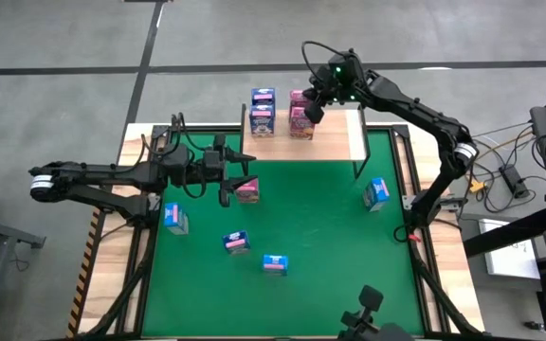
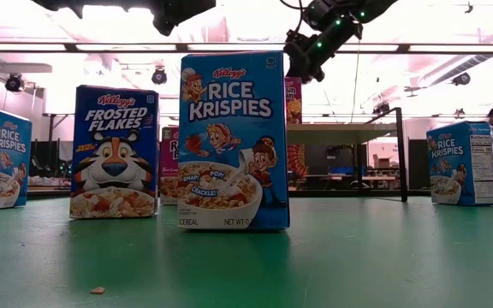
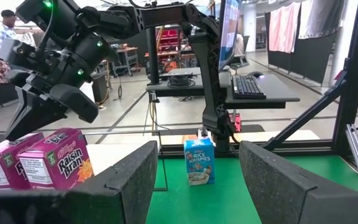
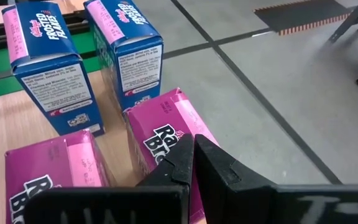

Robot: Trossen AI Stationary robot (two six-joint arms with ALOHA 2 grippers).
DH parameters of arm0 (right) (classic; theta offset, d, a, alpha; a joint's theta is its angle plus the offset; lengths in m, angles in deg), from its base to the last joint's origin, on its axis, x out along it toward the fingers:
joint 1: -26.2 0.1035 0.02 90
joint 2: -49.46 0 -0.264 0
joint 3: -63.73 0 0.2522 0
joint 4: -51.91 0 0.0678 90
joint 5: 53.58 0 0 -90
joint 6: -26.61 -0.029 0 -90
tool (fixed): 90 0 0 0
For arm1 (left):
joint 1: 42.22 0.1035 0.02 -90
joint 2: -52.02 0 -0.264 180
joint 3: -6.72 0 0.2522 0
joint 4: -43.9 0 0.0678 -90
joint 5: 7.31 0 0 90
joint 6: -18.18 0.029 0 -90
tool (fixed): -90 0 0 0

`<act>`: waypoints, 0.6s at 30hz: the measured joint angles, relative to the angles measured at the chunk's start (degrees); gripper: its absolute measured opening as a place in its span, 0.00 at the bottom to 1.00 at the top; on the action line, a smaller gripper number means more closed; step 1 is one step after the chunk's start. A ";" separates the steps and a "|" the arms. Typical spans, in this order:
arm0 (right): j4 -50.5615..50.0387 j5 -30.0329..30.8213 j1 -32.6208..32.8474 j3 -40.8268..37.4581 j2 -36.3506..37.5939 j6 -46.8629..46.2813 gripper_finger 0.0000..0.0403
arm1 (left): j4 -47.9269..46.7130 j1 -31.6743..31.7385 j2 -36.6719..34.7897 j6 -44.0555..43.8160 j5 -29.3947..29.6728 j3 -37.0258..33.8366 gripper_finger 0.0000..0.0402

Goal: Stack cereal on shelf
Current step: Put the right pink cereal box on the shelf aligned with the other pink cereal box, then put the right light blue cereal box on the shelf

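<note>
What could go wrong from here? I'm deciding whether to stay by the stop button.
1. The right gripper, shut, hovers just over the pink Raisin Bran boxes on the shelf; a small dip or sideways move could topple them or push one off the edge.
2. The open left gripper is high above a pink box on the table; a poor approach may knock it over.
</note>
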 joint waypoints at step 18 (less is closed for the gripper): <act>-0.87 0.15 0.44 -0.01 2.90 -0.87 0.02 | -0.35 0.00 0.00 -0.25 0.00 0.00 0.52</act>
